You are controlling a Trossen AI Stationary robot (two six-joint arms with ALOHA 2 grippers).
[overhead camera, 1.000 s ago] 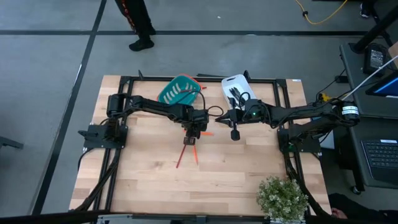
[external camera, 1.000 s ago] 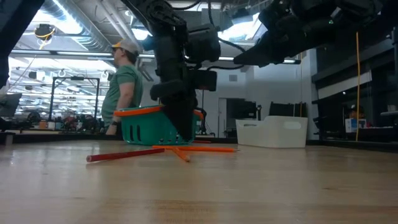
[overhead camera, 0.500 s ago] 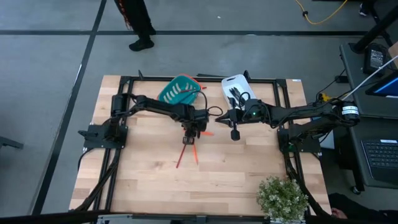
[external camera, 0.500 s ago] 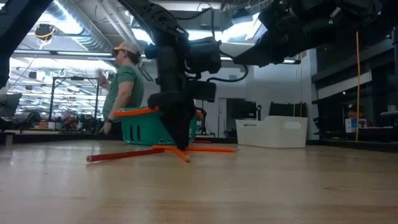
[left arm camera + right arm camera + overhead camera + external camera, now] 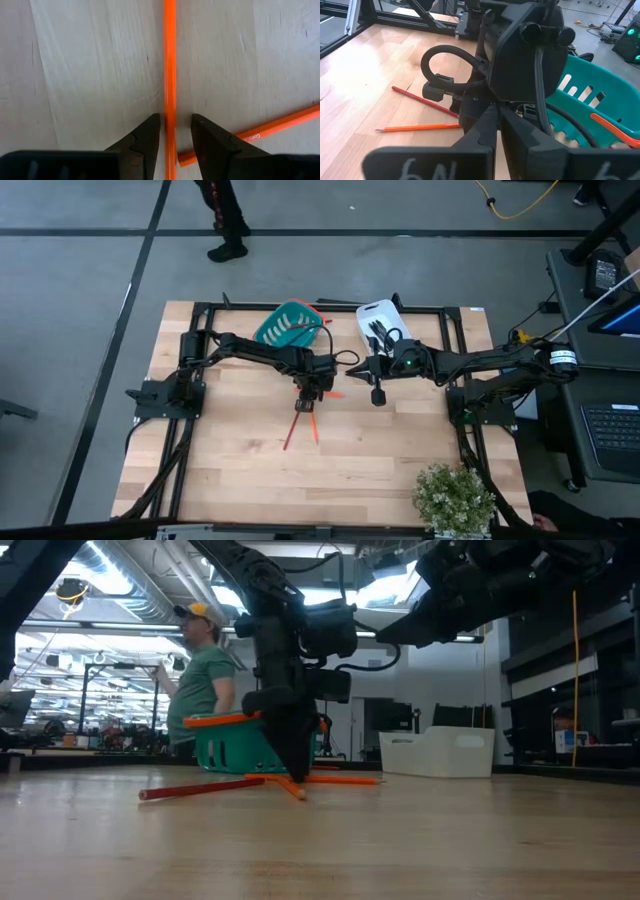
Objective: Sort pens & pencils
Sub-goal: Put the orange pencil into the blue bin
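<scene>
Pencils (image 5: pixel 303 423) lie crossed mid-table; one orange pencil (image 5: pixel 170 75) runs btwn left gripper (image 5: pixel 174 131) fingers, jaws apart, not clamped. Teal basket (image 5: pixel 287 325) & white bin (image 5: pixel 380 315) w/ pens (image 5: pixel 378 332) sit behind. Right gripper (image 5: pixel 498 116) hangs nearby, jaws closed, empty. Person (image 5: pixel 200 680) behind table.

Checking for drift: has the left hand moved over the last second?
Yes, slightly. In the low view the left hand has come down toward the pencils, measured against the teal basket behind it.
</scene>
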